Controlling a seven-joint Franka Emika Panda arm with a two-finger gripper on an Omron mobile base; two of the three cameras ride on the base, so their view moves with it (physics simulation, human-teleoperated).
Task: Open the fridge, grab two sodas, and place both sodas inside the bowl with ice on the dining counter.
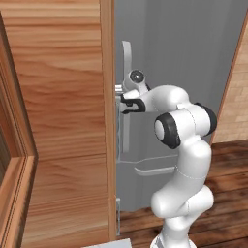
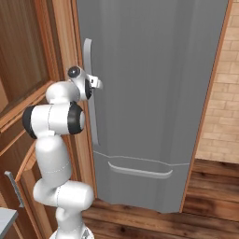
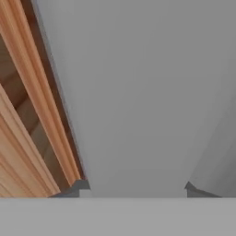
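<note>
The fridge is a tall grey appliance with its door closed, so the sodas are hidden. Its long pale vertical bar handle runs down the door's left edge, also seen in the left base view. My gripper reaches the bar at mid height. In the hand view plain grey door shows in the gap between the two fingertips of the gripper, which is open. The bowl, the ice and the dining counter are out of view.
Wooden cabinet panels stand directly left of the fridge, close to the handle. A horizontal drawer handle crosses the fridge's lower part. A brick wall and wooden floor lie to the right.
</note>
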